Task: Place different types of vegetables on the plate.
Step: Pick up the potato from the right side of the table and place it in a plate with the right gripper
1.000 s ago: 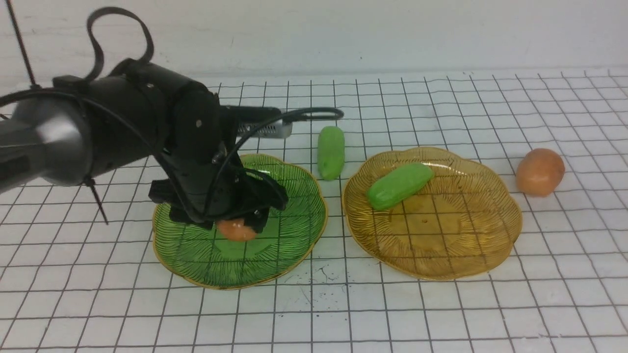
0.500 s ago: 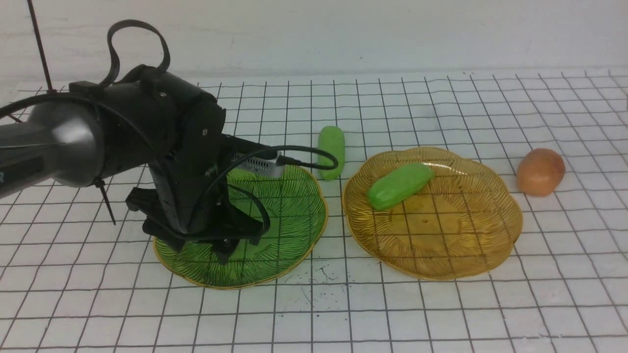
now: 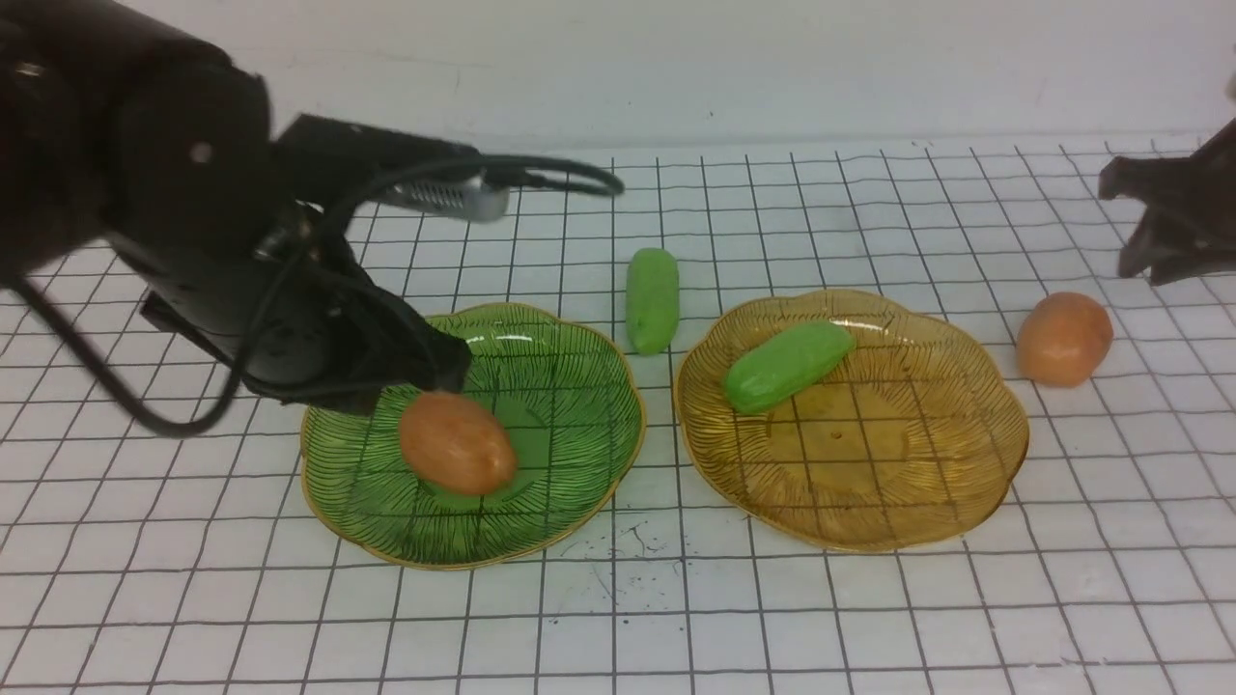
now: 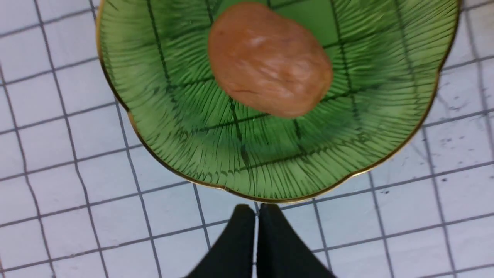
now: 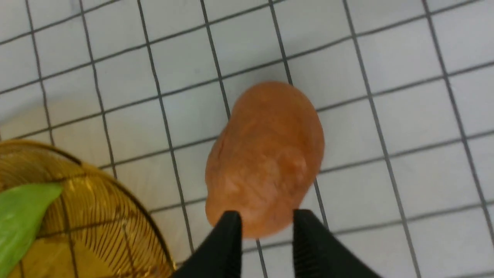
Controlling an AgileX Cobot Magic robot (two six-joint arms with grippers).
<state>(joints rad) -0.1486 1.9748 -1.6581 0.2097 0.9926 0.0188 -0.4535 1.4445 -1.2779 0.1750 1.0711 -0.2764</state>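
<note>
The loose potato (image 3: 1063, 339) lies on the table (image 3: 869, 618), just beside the amber plate (image 3: 966, 487), which holds one cucumber (image 3: 787, 365). The right gripper (image 5: 267, 217) hangs above the potato, jaws a little apart and empty. They look too narrow, so I would widen them, centre across its short width, then descend. The other potato (image 3: 456, 443) sits in the green plate (image 3: 579, 502). The left gripper (image 4: 256, 210) is pressed together, holding nothing. A second cucumber (image 3: 652, 299) lies between the plates.
</note>
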